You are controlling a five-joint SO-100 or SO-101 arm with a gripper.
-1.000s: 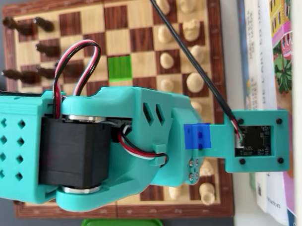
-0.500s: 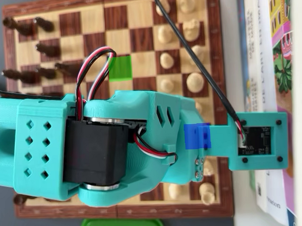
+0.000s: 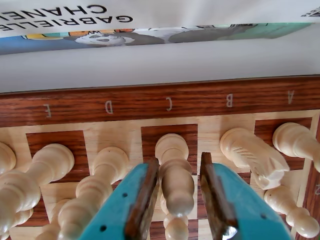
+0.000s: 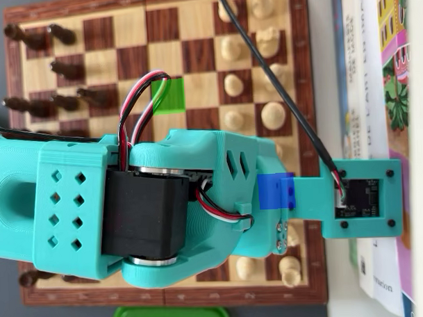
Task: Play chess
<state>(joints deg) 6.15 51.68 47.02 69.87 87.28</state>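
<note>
Wrist view: the teal two-finger gripper (image 3: 179,172) stands over the near rank of the wooden chessboard (image 3: 200,97), whose dark border carries the file letters A to E. Its two fingers (image 3: 142,200), lined with brown pads, are spread with a pale wooden chess piece (image 3: 175,172) standing upright between them. The piece stands on the dark square under letter C. A narrow gap shows on each side of the piece, so the pads are close alongside it; whether either one touches cannot be told. To the right in this view, a pale carved knight (image 3: 252,152) leans on the file B square, and another pale piece (image 3: 297,140) stands beyond it near letter A. To the left, more pale pieces (image 3: 100,180) stand on the D and E files. Beyond the board edge lies a book (image 3: 100,25) with printed lettering.

Overhead view: the teal arm (image 4: 164,202) with its black servo block (image 4: 147,213) covers the lower half of the board. Dark pieces (image 4: 55,66) stand along the left side, pale pieces (image 4: 272,114) along the right. One square shows a green marking (image 4: 170,96); a blue marking (image 4: 276,192) lies over the arm near the wrist camera mount (image 4: 362,197). A green lid-like object (image 4: 172,316) sits below the board.
</note>
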